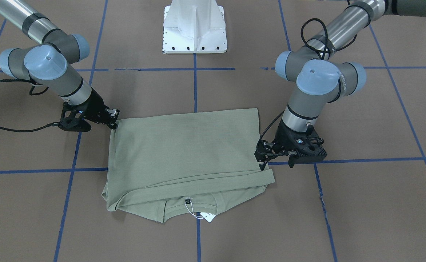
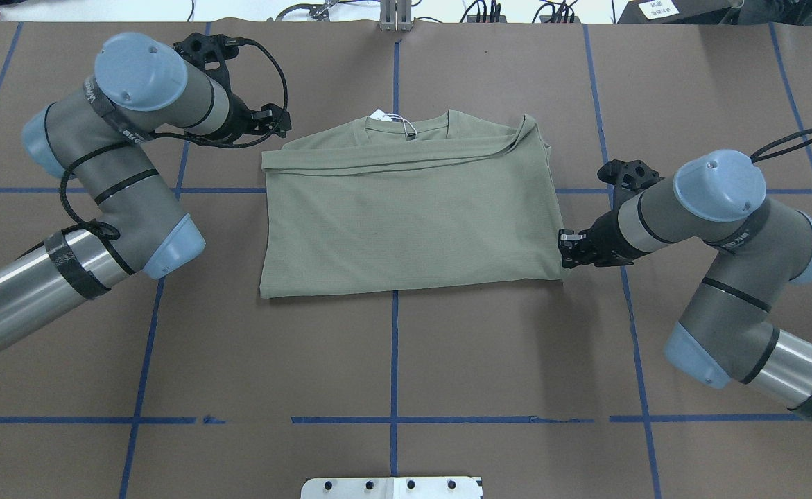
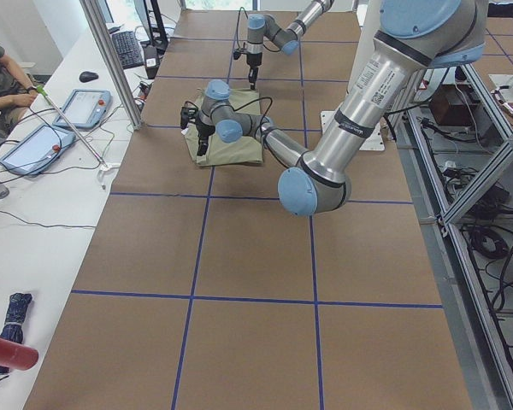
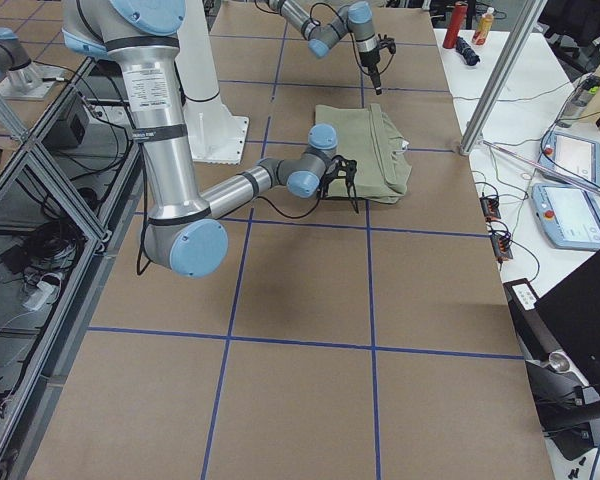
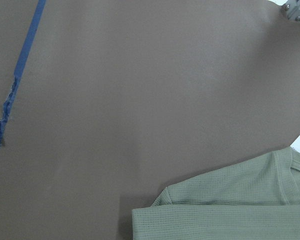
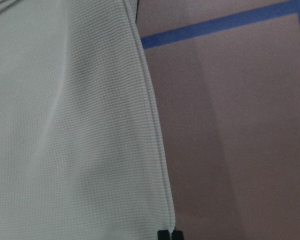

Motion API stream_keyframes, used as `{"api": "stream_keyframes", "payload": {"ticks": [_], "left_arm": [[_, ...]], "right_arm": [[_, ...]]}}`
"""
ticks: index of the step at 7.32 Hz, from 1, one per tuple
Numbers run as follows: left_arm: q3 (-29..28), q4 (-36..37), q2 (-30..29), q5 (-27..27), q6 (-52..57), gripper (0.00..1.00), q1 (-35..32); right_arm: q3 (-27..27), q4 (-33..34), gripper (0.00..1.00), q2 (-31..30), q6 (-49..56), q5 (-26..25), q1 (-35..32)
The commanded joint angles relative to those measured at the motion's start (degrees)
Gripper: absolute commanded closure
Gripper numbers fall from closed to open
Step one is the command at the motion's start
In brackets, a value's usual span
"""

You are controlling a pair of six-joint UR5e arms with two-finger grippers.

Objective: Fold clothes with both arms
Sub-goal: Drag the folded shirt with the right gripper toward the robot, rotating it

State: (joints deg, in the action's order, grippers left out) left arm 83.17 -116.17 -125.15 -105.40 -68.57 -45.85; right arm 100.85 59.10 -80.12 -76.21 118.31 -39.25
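Sage-green knit shirt, folded to a rough rectangle, lies flat on the brown paper-covered table. Its ribbed round collar and white hang tag are at the edge away from the robot. The lower body is doubled up over the chest, hiding most of the front. The right gripper touches the shirt's corner nearest the robot. Its wrist view shows only two fingertips, pressed together at the hem's end; whether cloth sits between them cannot be told. The left gripper stands just beside the opposite side edge, jaws spread, holding nothing. Its wrist view shows no fingers, only a shirt corner cut off by the frame.
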Motion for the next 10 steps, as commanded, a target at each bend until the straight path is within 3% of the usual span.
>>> {"api": "stream_keyframes", "payload": {"ticks": [1, 3, 5, 7, 8, 9, 10], "left_arm": [[0.6, 0.0, -0.1, 0.0, 0.0, 0.01, 0.2], [1.0, 0.1, -0.1, 0.7, -0.1, 0.01, 1.4], [2.1, 0.1, 0.8, 4.1, -1.6, 0.01, 3.9], [3.3, 0.1, 0.8, 4.3, -1.6, 0.01, 4.0], [3.5, 0.1, 0.8, 4.3, -1.6, 0.01, 4.1], [5.7, 0.2, 0.9, 4.1, -1.6, 0.01, 4.4], [6.7, 0.5, 0.9, 3.8, -1.6, 0.01, 4.5]], "right_arm": [[11.5, 0.0, 1.0, -12.4, -0.7, -0.3, 2.9], [17.9, -0.1, 1.0, -19.5, -3.1, 0.2, 7.7], [24.2, -0.4, 1.0, -25.9, -7.8, 0.3, 18.5], [26.9, -0.4, 1.0, -26.7, -17.0, 0.5, 31.5], [27.0, -1.0, 1.0, -26.7, -17.2, 0.6, 32.7], [28.2, -3.2, 0.01, -26.6, -17.4, 0.3, 32.0], [28.9, -3.4, 0.0, -26.4, -17.4, 0.9, 29.0]]}}
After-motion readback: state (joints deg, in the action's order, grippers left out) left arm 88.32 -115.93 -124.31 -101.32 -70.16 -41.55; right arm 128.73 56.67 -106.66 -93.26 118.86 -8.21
